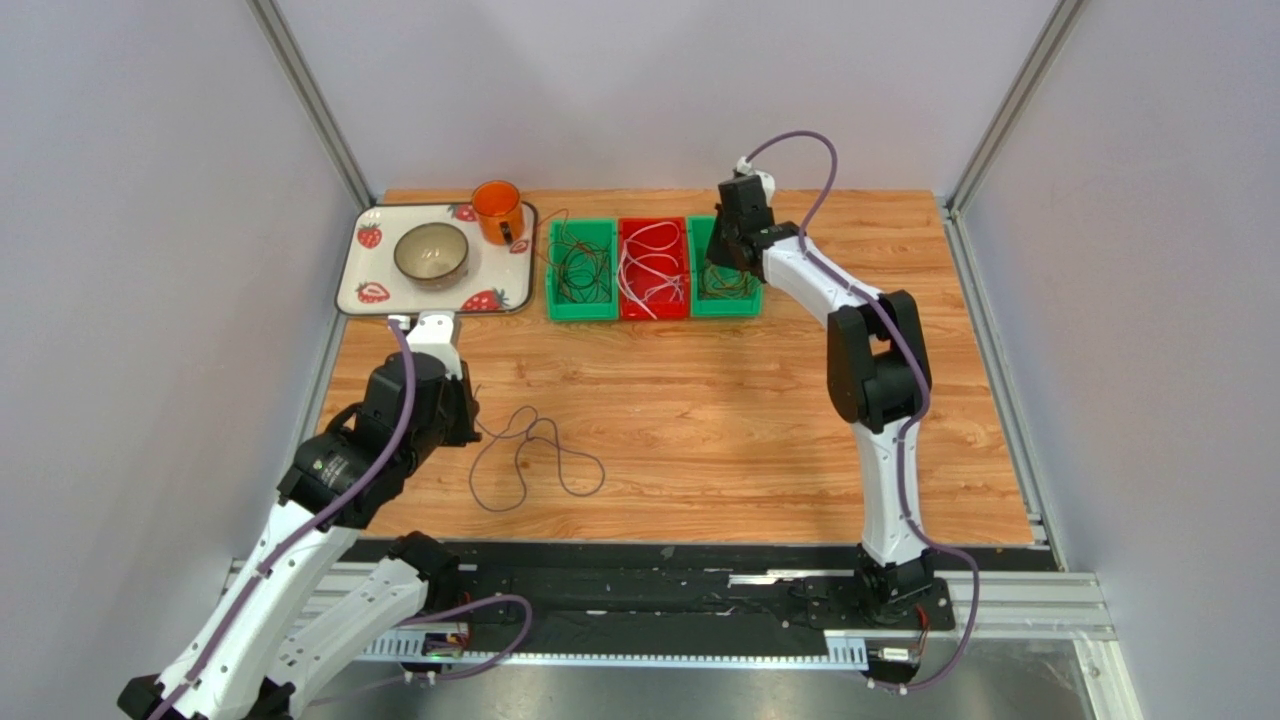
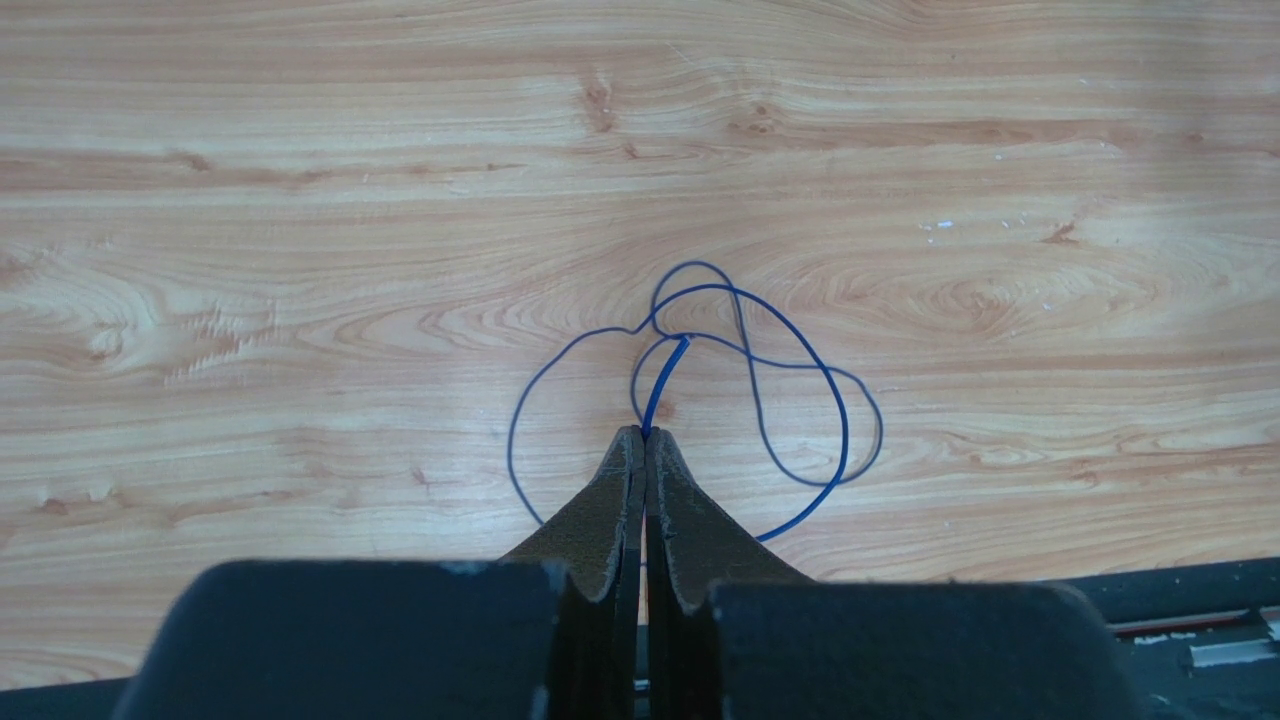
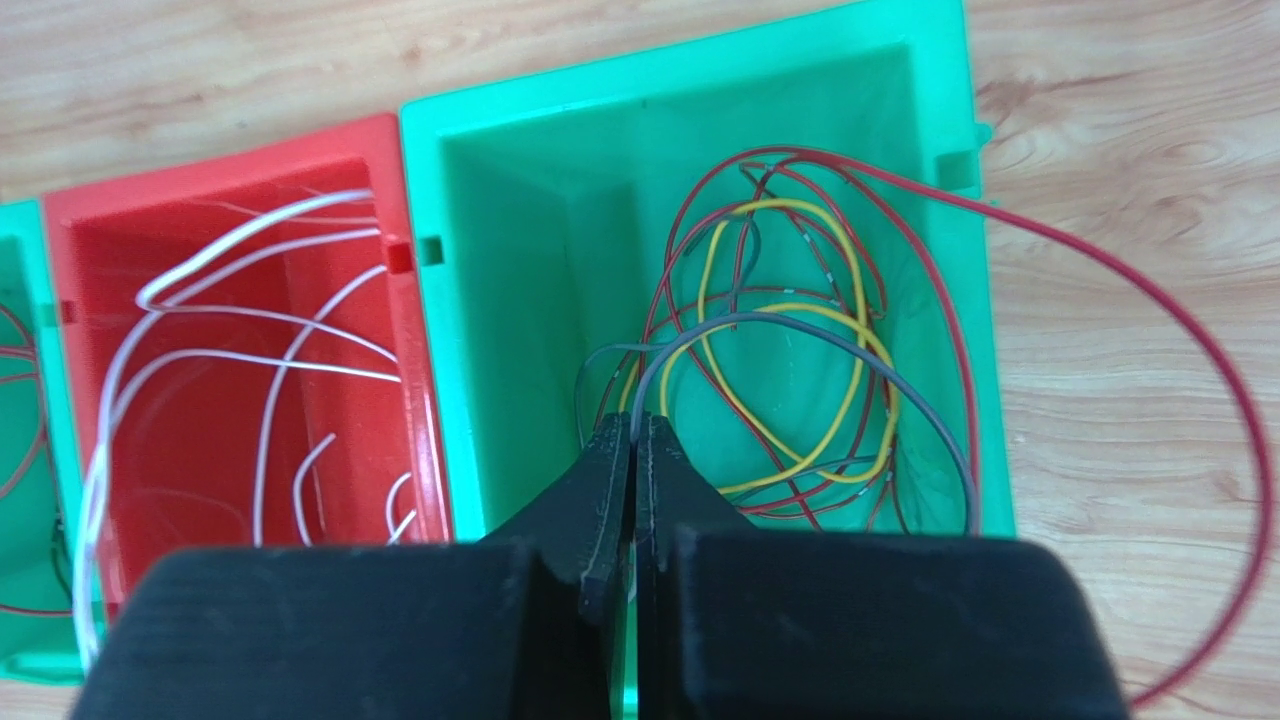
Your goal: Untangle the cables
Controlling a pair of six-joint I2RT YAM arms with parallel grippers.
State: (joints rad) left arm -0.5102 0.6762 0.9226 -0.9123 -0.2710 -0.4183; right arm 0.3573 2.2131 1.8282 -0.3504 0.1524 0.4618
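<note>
A: Nearest, our left gripper [image 2: 646, 438] was pinched shut on a thin blue cable [image 2: 846, 435], looped on the grained wooden table [image 2: 301, 225] at twelve o'clock.
B: Farther, our right gripper [image 3: 633, 428] clamped a grey cable [image 3: 950, 465] inside the glossy green bin [image 3: 496, 300], red bin [image 3: 90, 225] at nine o'clock.

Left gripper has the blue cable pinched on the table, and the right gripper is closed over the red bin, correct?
Not quite. The right gripper is closed over the right-hand green bin, apparently on a grey cable, as the right wrist view shows; the red bin lies beside it. The left gripper does pinch the blue cable on the table.
</note>
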